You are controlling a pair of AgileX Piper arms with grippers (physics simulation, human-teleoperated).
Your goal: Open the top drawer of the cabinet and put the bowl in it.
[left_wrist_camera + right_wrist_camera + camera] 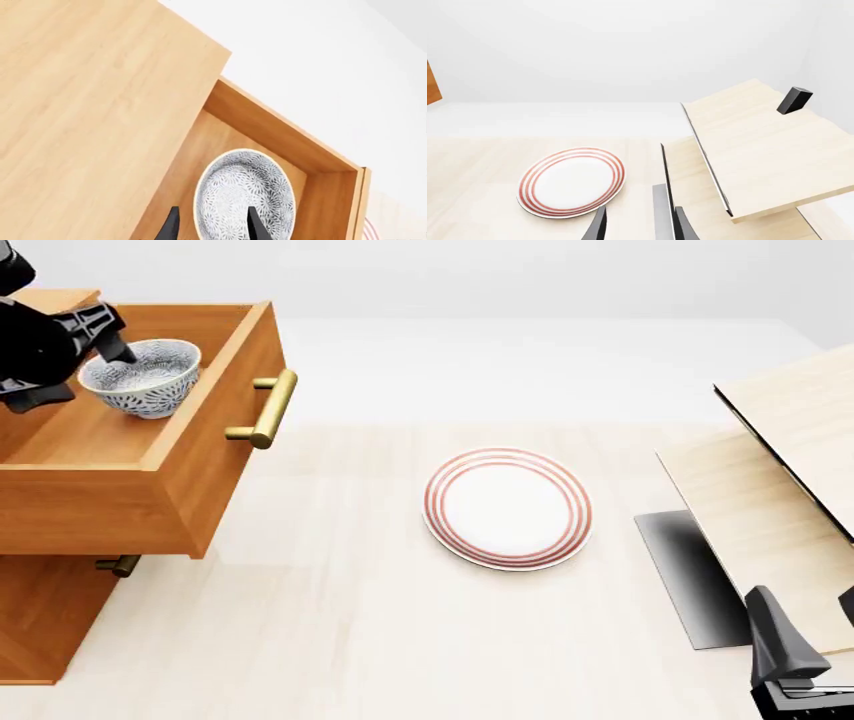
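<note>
Top drawer (200,440) pulled out of cabinet (47,615). Left gripper (212,225) open around the bowl (142,377) rim, bowl inside the drawer. Right gripper (639,227) open, empty.

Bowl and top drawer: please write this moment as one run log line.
top drawer: open | bowl: inside drawer, released by left gripper | right gripper: idle, holds nothing | plate: on table

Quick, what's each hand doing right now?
Left hand: open around the rim of the bowl, inside the open top drawer.
Right hand: open, holding nothing.
</note>
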